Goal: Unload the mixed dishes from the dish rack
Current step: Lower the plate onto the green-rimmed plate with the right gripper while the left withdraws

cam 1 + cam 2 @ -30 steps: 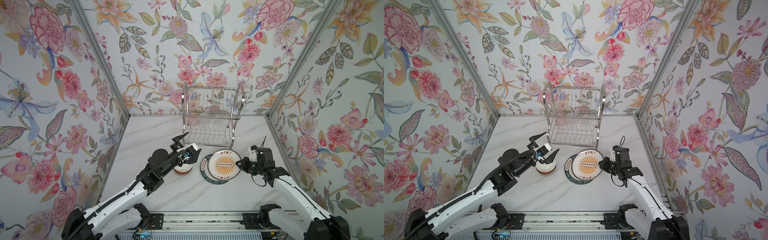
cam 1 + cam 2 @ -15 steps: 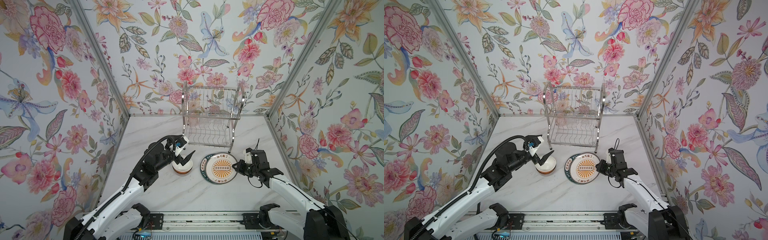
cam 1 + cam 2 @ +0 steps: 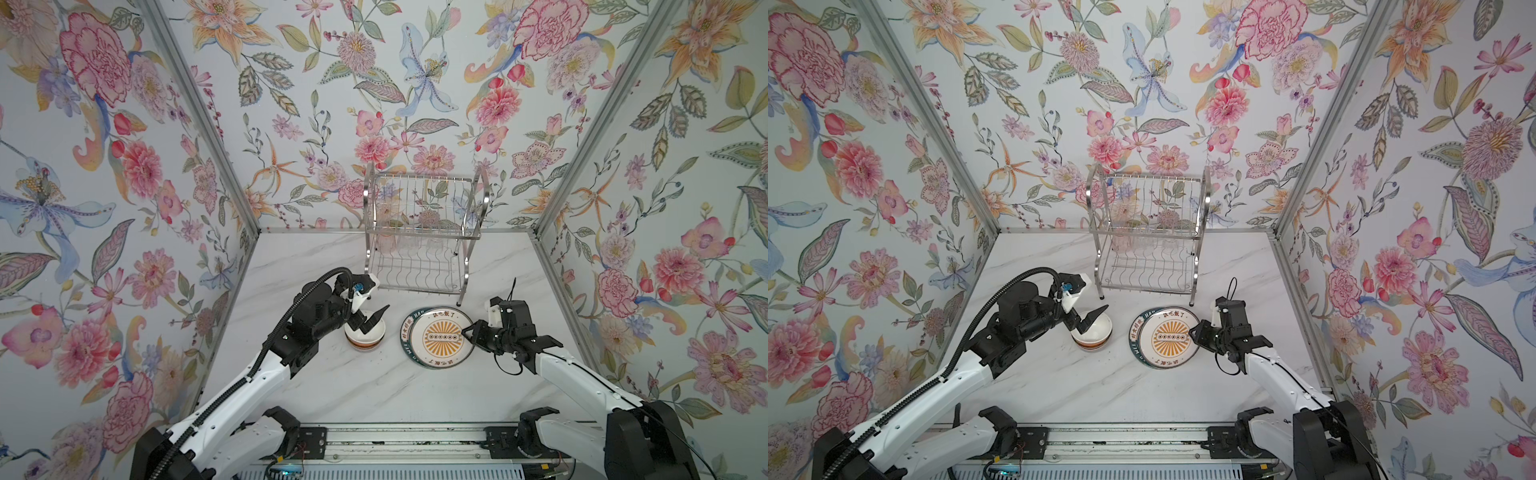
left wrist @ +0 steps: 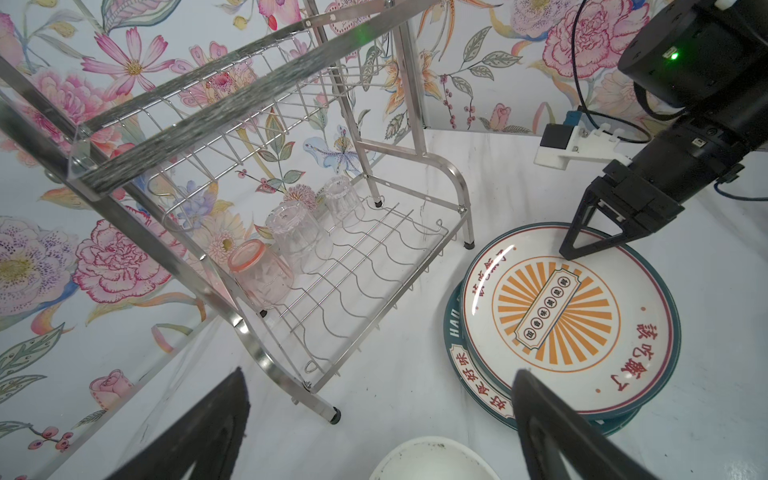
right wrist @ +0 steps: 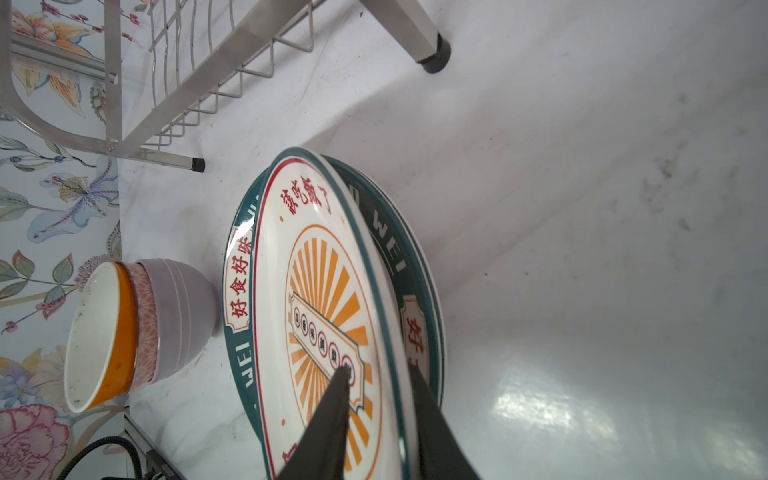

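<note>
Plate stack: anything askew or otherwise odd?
Yes: the sunburst plate sits off-centre on the green-rimmed plate, exposing a crescent of green rim toward the stacked bowls. The right gripper straddles its opposite rim. The orange bowl shows dark specks inside.

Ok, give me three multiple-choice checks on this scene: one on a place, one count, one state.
1. The glass tumblers stand: A on the table; B on the lower tier of the dish rack; C on its upper tier.
2. Bowls in the bowl stack: A two; B three; C four.
3. The left tool is: A open; B shut on a bowl; C shut on a plate.
Key: 1 B, they sit on the lower wires; 2 B, orange bowl in pink-patterned bowl in grey bowl; 3 A, jaws wide apart above it.
</note>
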Controlling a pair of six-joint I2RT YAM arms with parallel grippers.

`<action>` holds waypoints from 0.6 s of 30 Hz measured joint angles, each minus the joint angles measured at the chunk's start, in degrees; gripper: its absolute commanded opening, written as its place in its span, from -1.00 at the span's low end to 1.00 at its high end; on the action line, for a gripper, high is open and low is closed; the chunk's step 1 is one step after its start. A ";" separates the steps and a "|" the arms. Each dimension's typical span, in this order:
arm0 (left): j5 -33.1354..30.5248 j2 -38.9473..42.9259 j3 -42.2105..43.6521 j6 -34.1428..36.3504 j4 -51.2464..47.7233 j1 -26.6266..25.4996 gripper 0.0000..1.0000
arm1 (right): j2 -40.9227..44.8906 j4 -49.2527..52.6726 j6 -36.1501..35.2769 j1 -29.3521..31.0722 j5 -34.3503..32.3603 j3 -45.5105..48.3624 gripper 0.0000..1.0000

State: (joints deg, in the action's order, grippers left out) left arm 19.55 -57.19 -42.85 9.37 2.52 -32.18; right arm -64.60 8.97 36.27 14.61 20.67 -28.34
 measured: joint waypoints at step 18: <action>-0.26 -3.74 -2.08 0.48 -1.42 0.00 0.99 | -3.19 3.23 -1.38 2.51 -4.90 -2.69 0.25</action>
State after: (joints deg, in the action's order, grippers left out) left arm 19.29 -60.93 -44.93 9.85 1.10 -32.18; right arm -67.79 12.21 34.89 17.12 15.77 -31.03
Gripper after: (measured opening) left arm 0.993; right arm 0.608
